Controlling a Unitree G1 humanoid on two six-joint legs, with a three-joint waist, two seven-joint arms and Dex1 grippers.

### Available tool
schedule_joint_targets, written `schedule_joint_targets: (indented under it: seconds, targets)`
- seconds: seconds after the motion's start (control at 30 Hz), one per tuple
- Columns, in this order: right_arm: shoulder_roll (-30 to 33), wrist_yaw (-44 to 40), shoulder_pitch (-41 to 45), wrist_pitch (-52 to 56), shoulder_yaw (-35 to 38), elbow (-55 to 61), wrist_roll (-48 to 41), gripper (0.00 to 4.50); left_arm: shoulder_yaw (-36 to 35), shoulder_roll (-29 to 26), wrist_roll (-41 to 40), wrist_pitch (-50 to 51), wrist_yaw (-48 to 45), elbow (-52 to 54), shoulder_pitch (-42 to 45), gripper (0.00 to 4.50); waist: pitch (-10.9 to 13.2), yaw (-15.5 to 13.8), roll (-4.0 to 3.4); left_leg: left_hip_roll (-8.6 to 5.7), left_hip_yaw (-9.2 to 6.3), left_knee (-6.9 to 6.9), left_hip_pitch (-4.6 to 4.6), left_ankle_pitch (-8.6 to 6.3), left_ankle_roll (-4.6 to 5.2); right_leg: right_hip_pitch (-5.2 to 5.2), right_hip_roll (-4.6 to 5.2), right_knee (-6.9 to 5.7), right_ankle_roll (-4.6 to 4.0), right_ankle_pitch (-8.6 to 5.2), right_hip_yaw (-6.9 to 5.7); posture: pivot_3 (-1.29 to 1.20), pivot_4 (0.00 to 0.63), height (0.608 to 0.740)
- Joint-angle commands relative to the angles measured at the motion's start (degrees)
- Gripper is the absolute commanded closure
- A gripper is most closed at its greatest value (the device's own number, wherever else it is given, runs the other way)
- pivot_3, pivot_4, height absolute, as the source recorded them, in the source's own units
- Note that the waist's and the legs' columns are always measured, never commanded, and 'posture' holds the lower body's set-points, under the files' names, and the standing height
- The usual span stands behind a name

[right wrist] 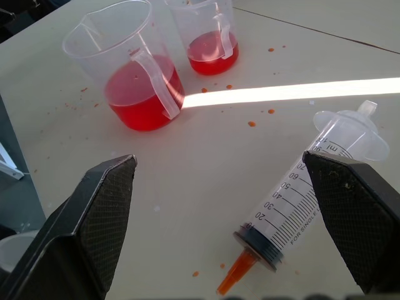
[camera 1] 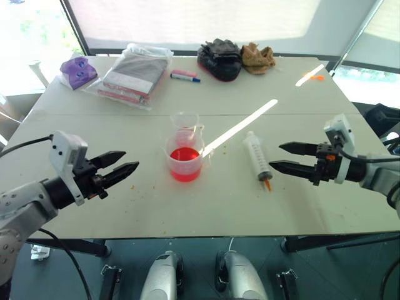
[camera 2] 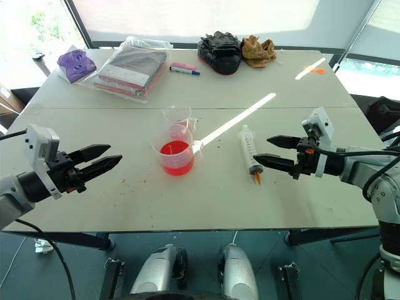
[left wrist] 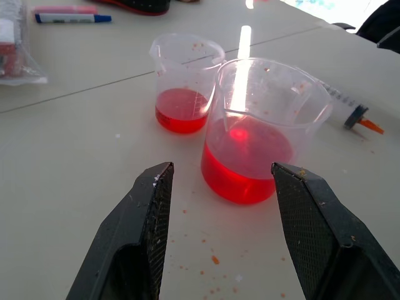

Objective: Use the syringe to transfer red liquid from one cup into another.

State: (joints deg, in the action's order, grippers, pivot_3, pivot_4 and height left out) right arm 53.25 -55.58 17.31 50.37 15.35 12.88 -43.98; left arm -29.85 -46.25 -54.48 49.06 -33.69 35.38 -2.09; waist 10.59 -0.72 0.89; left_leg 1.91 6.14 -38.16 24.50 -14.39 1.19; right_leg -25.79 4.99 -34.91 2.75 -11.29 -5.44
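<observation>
both grippers hang over the near half of the white table (camera 1: 300,206) with jaws spread and empty, the left gripper (camera 1: 120,172) facing the cups and the right gripper (camera 1: 287,157) just beside the syringe (camera 1: 258,158), which lies flat with its orange tip toward the robot, likely set for a pickup. mid-table, the wide measuring cup (camera 1: 185,164) of red liquid (camera 1: 184,160) stands before the narrower cup (camera 1: 185,126). the right wrist view adds the syringe's printed scale and empty barrel; the left wrist view shows red in the narrower cup and orange specks on the table.

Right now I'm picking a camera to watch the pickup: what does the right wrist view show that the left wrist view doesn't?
Right wrist alone: the syringe's printed scale and flanged top, the wide cup's handle. Left wrist alone: a blue-capped marker and a pink one. Both share the two cups holding red liquid, the narrow cup behind, and the syringe's orange tip.
</observation>
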Motion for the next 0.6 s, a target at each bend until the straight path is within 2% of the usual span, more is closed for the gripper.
schedule_joint_targets:
  seconds: [0.03,0.17,0.6]
  targets:
    - [0.74,0.82,0.39,-1.26,0.56,2.00,0.99,0.05,0.58,-0.58,-0.01,-1.20,-0.82,0.41,0.26,1.92,0.00,0.00,0.00,0.00,0.00,0.00,0.00,0.00,0.00,0.00,0.00,0.00,-0.01,0.01,0.00,0.00,0.150,0.740]
    - [1.22,3.49,0.83,0.20,-0.90,1.58,3.08,0.05,2.02,-1.24,2.81,-2.70,-1.32,0.49,0.34,1.92,0.00,0.00,0.00,-0.01,0.01,0.00,0.00,0.00,0.00,-0.01,0.00,0.01,-0.01,0.00,0.00,0.00,0.150,0.740]
    - [2.48,5.65,6.02,6.79,-2.19,0.55,2.98,0.05,2.30,-0.41,2.30,-3.59,-1.68,0.27,0.81,1.92,0.07,0.00,-0.10,-0.02,0.02,0.02,0.08,0.00,0.00,-0.09,0.01,0.02,-0.03,0.02,0.00,0.00,0.150,0.740]
